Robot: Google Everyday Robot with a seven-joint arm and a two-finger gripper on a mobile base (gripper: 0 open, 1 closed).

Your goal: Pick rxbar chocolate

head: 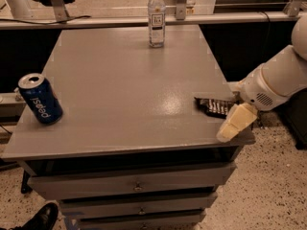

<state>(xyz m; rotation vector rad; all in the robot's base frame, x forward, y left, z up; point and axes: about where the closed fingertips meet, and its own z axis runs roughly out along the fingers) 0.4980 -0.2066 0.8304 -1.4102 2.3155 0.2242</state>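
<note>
The rxbar chocolate (212,106) is a flat black-wrapped bar lying near the right front edge of the grey table (124,80). My gripper (229,130), cream-coloured on a white arm coming in from the right, hangs just over the table's right front corner. It is right beside the bar's near right end and covers part of that end. It holds nothing that I can see.
A blue Pepsi can (40,99) stands near the table's left front edge. A clear water bottle (156,16) stands at the back middle. Drawers (136,186) sit under the tabletop. A shoe (42,218) is on the floor at lower left.
</note>
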